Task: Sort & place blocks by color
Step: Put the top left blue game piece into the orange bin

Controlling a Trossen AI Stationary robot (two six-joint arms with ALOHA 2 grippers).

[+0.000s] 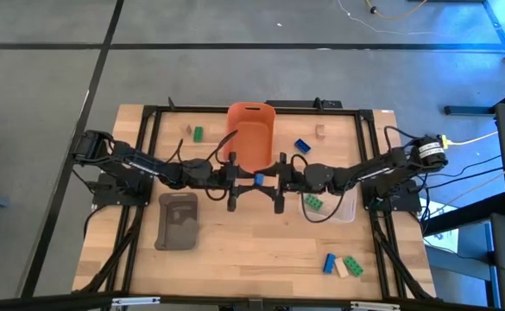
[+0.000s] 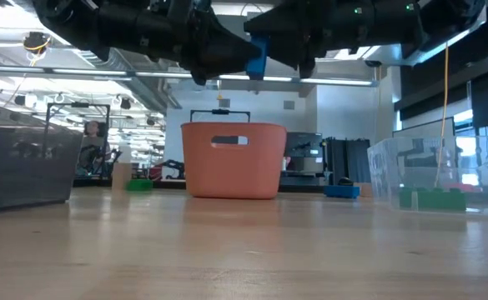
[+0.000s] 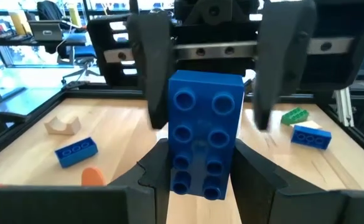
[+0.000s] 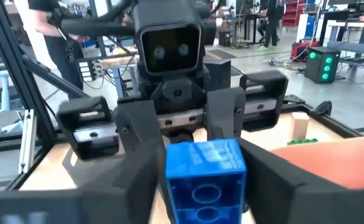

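Note:
A blue brick [image 1: 259, 179] hangs high above the table's middle between my two grippers, which meet tip to tip. My left gripper [image 3: 200, 180] is shut on the blue brick [image 3: 203, 124]. My right gripper [image 4: 203, 180] is open, its fingers standing on either side of the brick's [image 4: 203, 168] other end; a narrow gap shows beside one finger [image 3: 281, 68]. Loose on the table lie a green brick [image 1: 198, 133], a tan one [image 1: 319, 131], a blue one [image 1: 302, 145], and a blue [image 1: 330, 263], tan [image 1: 341, 269] and green [image 1: 353, 265] group near the front. Another green brick [image 1: 313, 202] lies in the clear bin. My left gripper pinches the blue brick by its long sides at its lower end. The fingers come level from the table's left and lie across the brick. The brick is lifted clear, upright, its studs facing my left wrist camera.
An orange bin [image 1: 252, 134] stands just behind the grippers, at the table's far middle. A grey tray [image 1: 179, 220] lies left of centre, and a clear bin [image 1: 343, 206] right of centre. A black frame [image 1: 148, 155] edges the wooden table.

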